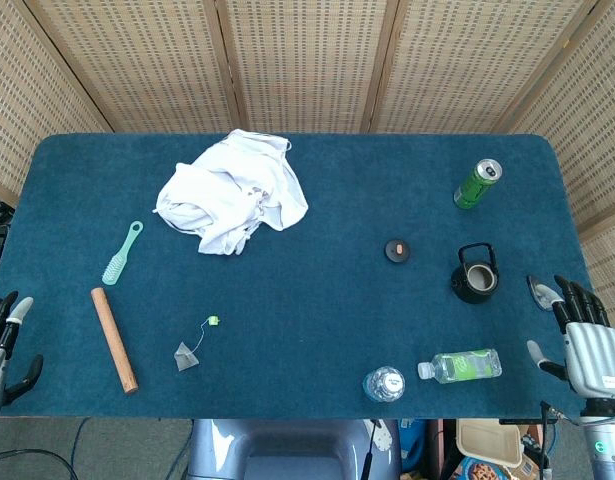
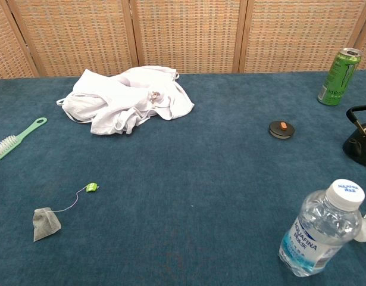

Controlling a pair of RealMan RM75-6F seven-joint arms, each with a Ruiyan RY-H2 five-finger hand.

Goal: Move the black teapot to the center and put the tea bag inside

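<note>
The black teapot [image 1: 476,274] stands open, lid off, at the right side of the blue table; the chest view shows it cut by the right edge [image 2: 360,138]. Its round black lid [image 1: 397,251] with an orange knob lies to its left [image 2: 281,129]. The grey tea bag [image 1: 186,356] with its string and green tag [image 1: 214,321] lies front left [image 2: 46,223]. My right hand [image 1: 579,335] hangs open at the table's right edge, just right of the teapot. At the left edge my left hand [image 1: 5,345] is open, well left of the tea bag.
A crumpled white cloth [image 1: 233,193] lies at the back left. A green brush [image 1: 122,254] and a wooden rod [image 1: 114,338] sit on the left. A green can [image 1: 478,184] stands behind the teapot. One water bottle stands upright [image 1: 384,383] and another lies flat [image 1: 464,365] at the front right.
</note>
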